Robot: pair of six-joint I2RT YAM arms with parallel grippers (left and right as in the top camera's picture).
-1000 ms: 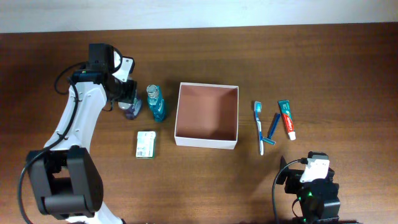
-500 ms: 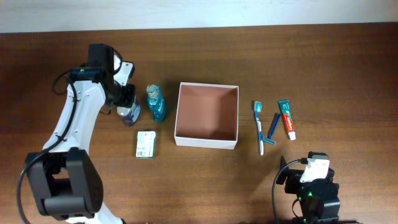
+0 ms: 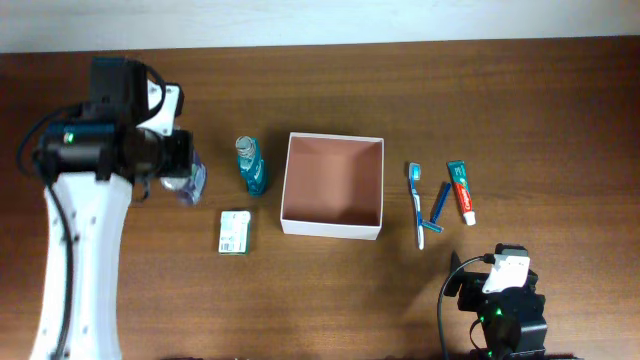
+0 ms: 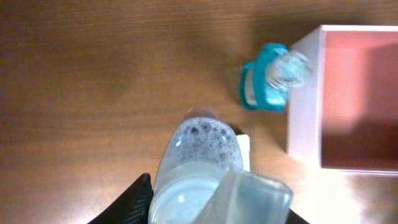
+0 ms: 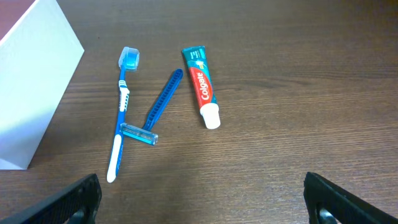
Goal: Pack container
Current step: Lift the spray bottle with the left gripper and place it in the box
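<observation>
The container [image 3: 333, 228] sits open-topped near the middle of the tabletop [image 3: 450, 90], its thin white walls around a pinkish-brown floor. In the left wrist view the left side of it shows at the right edge.

Just left of the container a teal bottle [image 3: 252, 168] stands upright, close to the wall but apart from it. Below that bottle, nearer the front edge, a small green-and-white carton [image 3: 234, 231] lies flat.

Further left, the left fingers [image 4: 249, 198] are closed on a clear bottle [image 3: 189, 181] with foamy liquid inside. The left wrist view looks down its length, a dark finger on each side. The clear bottle is held up off the tabletop.

Right of the container three things lie side by side, apart from it. These are a blue-and-white toothbrush [image 5: 121, 112] nearest the wall, then a blue razor [image 5: 158, 106] whose head touches the toothbrush handle, then a tube of toothpaste [image 5: 201, 87].

The right fingers [image 5: 81, 196] are spread wide and grip nothing. They are low at the front right of the tabletop, well apart from the toothpaste.
</observation>
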